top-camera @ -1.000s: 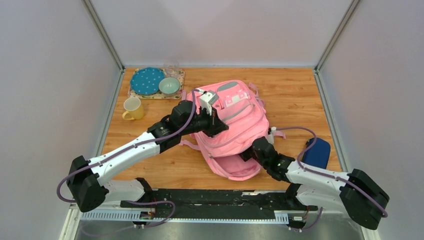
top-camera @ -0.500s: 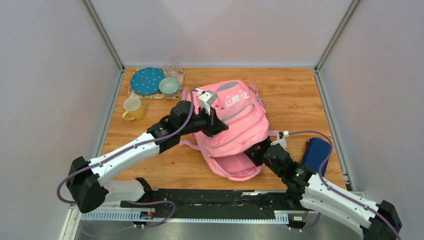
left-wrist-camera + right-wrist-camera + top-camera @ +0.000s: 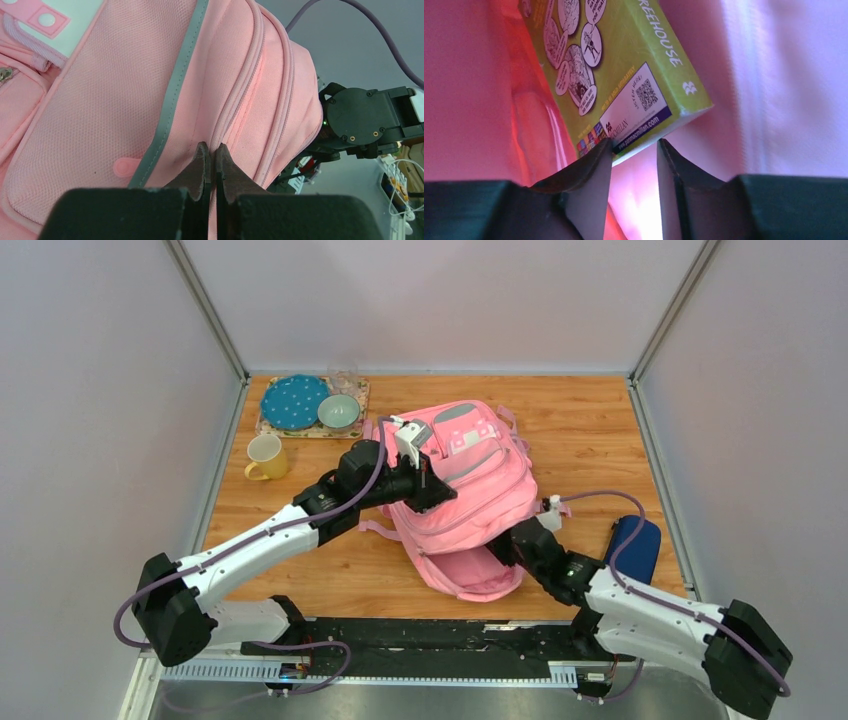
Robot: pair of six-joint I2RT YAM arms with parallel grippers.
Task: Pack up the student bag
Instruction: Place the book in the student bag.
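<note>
Two arms reach the student bag (image 3: 470,475), which lies at the centre of the table (image 3: 590,430), open mouth toward the near edge.
Left wrist: left gripper (image 3: 209,149) jaws closed tight, pinching pink fabric beside a zip.
Right wrist: right gripper (image 3: 634,145) jaws part-open inside the bag, gripping nothing; green book (image 3: 624,65) corner at the fingertips.

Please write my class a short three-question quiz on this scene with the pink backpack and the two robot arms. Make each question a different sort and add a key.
1. True or false: the left gripper is shut on the fabric of the large pink fabric backpack.
2. Which thing lies just ahead of the right gripper, inside the backpack? A) a green paperback book; B) a yellow mug; C) a teal bowl.
3. Fill in: the small dark blue case lies ___ the backpack.
Key: 1 true; 2 A; 3 outside.
</note>
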